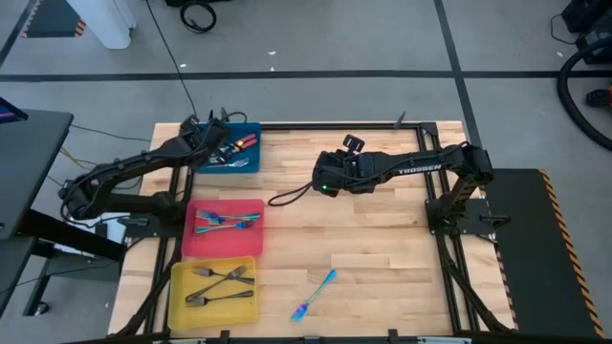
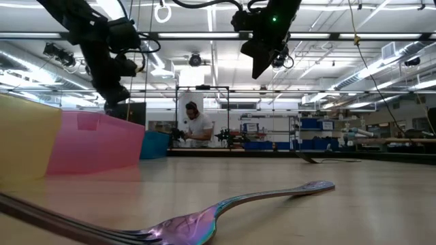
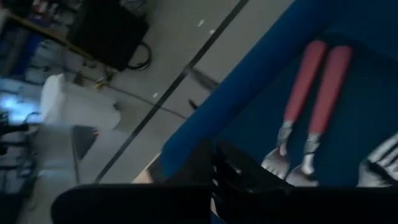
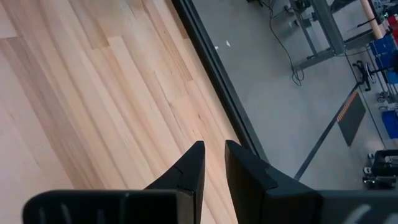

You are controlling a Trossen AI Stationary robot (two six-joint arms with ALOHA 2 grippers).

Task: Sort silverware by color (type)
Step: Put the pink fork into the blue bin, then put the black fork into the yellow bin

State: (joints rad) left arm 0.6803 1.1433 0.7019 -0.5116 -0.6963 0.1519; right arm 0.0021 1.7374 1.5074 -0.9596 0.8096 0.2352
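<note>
My left gripper [image 1: 218, 139] [image 3: 216, 163] hovers over the blue tray [image 1: 245, 162] at the table's far left, fingers shut and nothing between them. Red-handled utensils [image 3: 314, 106] [image 1: 241, 145] lie flat in that tray. The red tray [image 1: 251, 244] holds blue-handled pieces [image 1: 225, 224]. The yellow tray [image 1: 182, 282] holds dark grey forks [image 1: 218, 285]. One blue-handled fork [image 1: 314, 296] [image 2: 272, 197] lies flat on the bare wood near the near edge. My right gripper [image 1: 319, 182] [image 4: 214, 152] [image 2: 260, 58] hangs above mid-table, fingers nearly together and holding nothing.
The three trays stand in a column along the table's left side. Bare wood [image 1: 382, 239] spreads over the middle and right. A dark frame rail [image 4: 217, 81] runs along the table's edge. A person [image 2: 197, 126] sits far off in the room behind.
</note>
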